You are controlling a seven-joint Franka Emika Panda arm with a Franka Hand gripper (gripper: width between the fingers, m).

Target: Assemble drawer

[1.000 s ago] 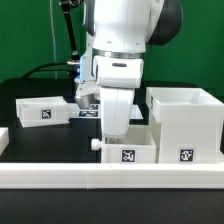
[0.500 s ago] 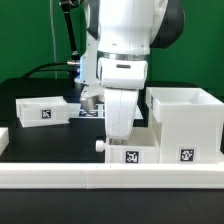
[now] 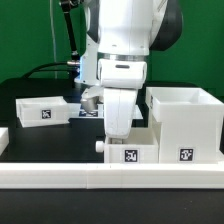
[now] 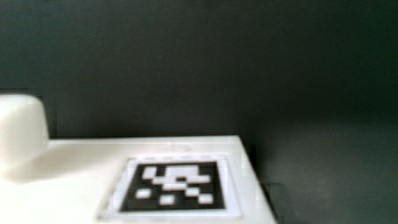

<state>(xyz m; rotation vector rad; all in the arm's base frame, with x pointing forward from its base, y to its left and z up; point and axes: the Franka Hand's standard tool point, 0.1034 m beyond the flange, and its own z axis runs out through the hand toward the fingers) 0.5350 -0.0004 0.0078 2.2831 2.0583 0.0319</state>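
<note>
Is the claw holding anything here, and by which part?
Cannot be told: the claw sits low at the knobbed tray, its tips hidden behind the tray's front wall.

The white arm [image 3: 124, 60] hangs upright, wrist pointing straight down, its pincer [image 3: 118, 134] low, fingers unseen.

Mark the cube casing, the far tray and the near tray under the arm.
cube casing [image 3: 188, 130]: exterior view, front wall above its tag.
far tray [image 3: 58, 113]: exterior view, tagged wall beside its tag.
near tray [image 3: 146, 154]: exterior view, front wall beside its tag.
</note>
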